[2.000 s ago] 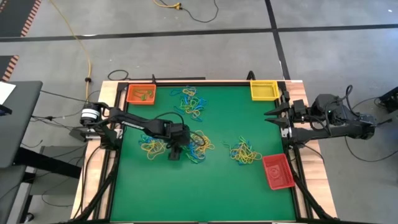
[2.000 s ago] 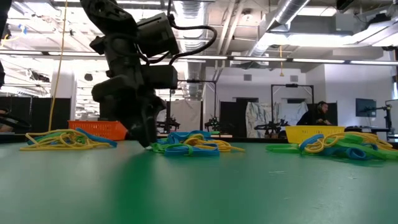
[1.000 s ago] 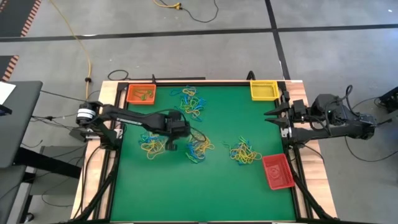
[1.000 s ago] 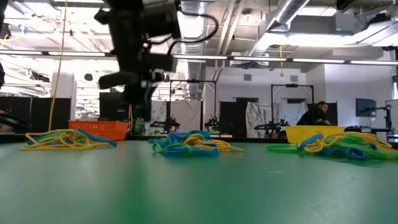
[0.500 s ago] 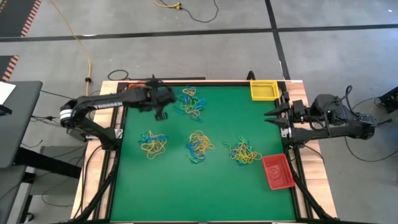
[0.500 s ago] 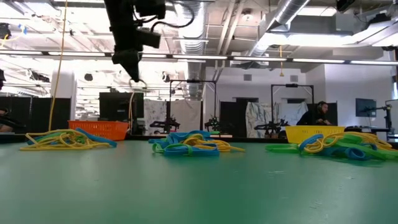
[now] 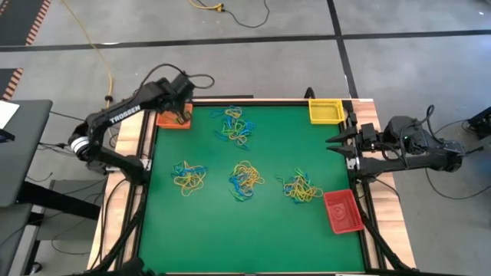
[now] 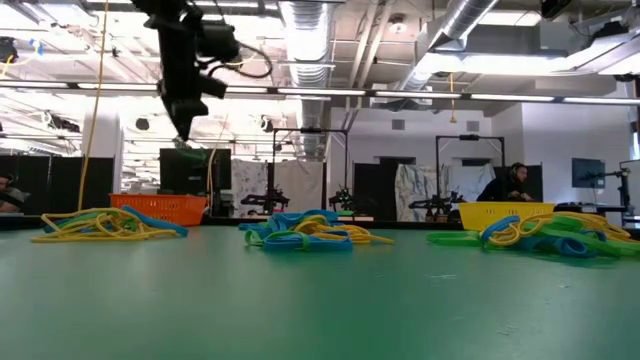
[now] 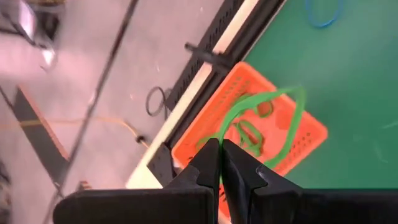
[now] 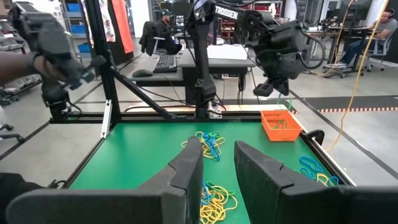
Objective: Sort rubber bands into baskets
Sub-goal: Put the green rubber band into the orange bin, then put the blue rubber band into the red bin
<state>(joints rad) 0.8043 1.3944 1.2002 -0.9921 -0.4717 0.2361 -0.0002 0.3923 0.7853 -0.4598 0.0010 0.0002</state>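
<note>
My left gripper (image 7: 182,115) hangs over the orange basket (image 7: 164,120) at the table's far left corner, shut on a green rubber band (image 9: 292,118). In the left wrist view that basket (image 9: 311,134) lies below the fingers and holds a few green bands (image 9: 249,132). Heaps of yellow, blue and green rubber bands (image 7: 245,181) lie on the green mat. My right gripper (image 7: 331,146) waits open at the table's right edge, level, with nothing between its fingers. My left gripper pinches one side of the green band's loop (image 9: 225,134) between its two shut fingertips. The fingers slant downward from above. The rest of the loop stands out beyond the fingertips, clear of the basket beneath it.
A yellow basket (image 7: 325,110) sits at the far right corner and a red basket (image 7: 342,211) at the near right. More band heaps lie at the far middle (image 7: 236,126), the left (image 7: 189,177) and the right (image 7: 301,188).
My left gripper has risen from the heaps at the table's middle left. It has swung toward the far left corner with the green band, turning as it went. It now hangs over the orange basket, shut.
</note>
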